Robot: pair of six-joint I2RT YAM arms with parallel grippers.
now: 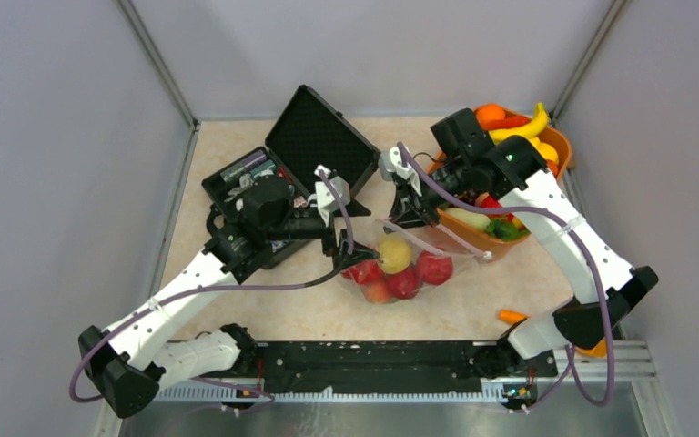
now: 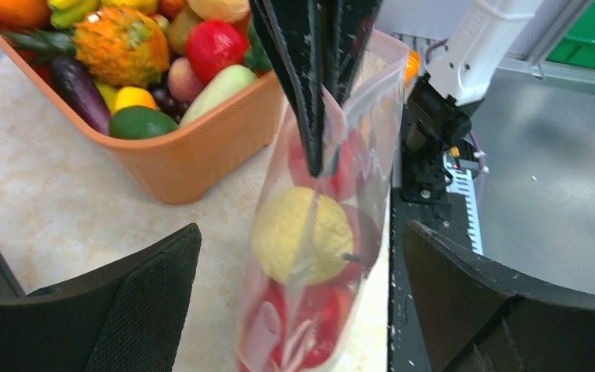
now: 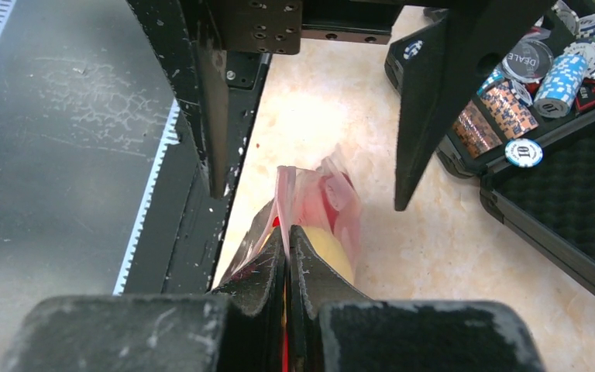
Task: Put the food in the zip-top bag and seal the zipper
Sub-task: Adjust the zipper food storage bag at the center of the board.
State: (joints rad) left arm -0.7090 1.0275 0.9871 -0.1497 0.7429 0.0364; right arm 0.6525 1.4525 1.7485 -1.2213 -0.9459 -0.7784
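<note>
The zip-top bag (image 1: 400,269) holds a yellow pear (image 1: 395,253) and red apples (image 1: 433,268) near the table's middle. My right gripper (image 1: 408,217) is shut on the bag's mouth edge, and the pink-red zipper (image 3: 285,180) runs out from between its fingers (image 3: 263,267). In the left wrist view those black fingers (image 2: 310,93) pinch the top of the bag (image 2: 318,256), with the pear (image 2: 298,232) inside. My left gripper (image 2: 302,232) is open wide, one finger on each side of the bag, touching nothing. More food fills the orange basket (image 1: 496,248).
An open black case (image 1: 314,137) with poker chips (image 3: 546,66) stands at the back left, close behind the left gripper. A lone orange stick (image 1: 512,317) lies near the right arm's base. The black base rail (image 1: 373,355) runs along the near edge.
</note>
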